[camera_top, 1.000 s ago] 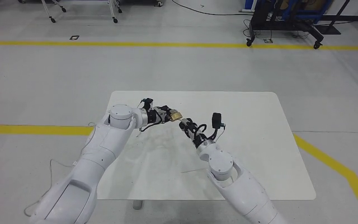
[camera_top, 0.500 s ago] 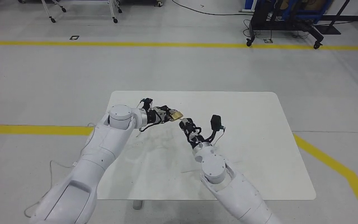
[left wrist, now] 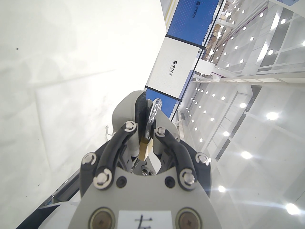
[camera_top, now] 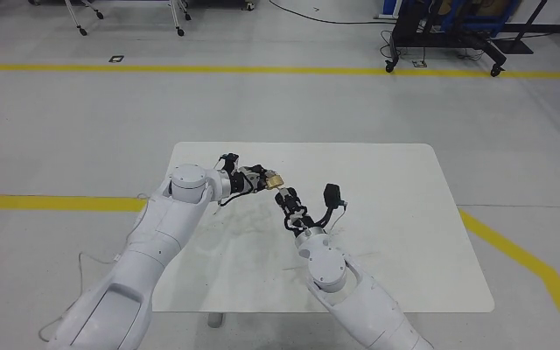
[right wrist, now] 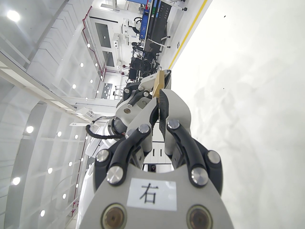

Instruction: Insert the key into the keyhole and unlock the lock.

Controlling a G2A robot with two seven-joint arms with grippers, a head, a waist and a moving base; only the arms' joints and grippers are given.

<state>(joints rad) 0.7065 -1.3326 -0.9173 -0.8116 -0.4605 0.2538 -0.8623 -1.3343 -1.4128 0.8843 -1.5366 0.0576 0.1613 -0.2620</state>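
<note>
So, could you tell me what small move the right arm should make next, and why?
Probably ease the right gripper forward along its axis: its shut jaws sit right at the brass padlock, which the left gripper clamps; whether the key is seated is hidden.

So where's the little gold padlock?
In the top view, the small brass padlock is pinched in the left gripper over the middle of the white table, the right gripper close beside it.

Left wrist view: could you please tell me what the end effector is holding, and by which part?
A brass padlock, pinched between the left end effector's fingers at its silver shackle end.
</note>
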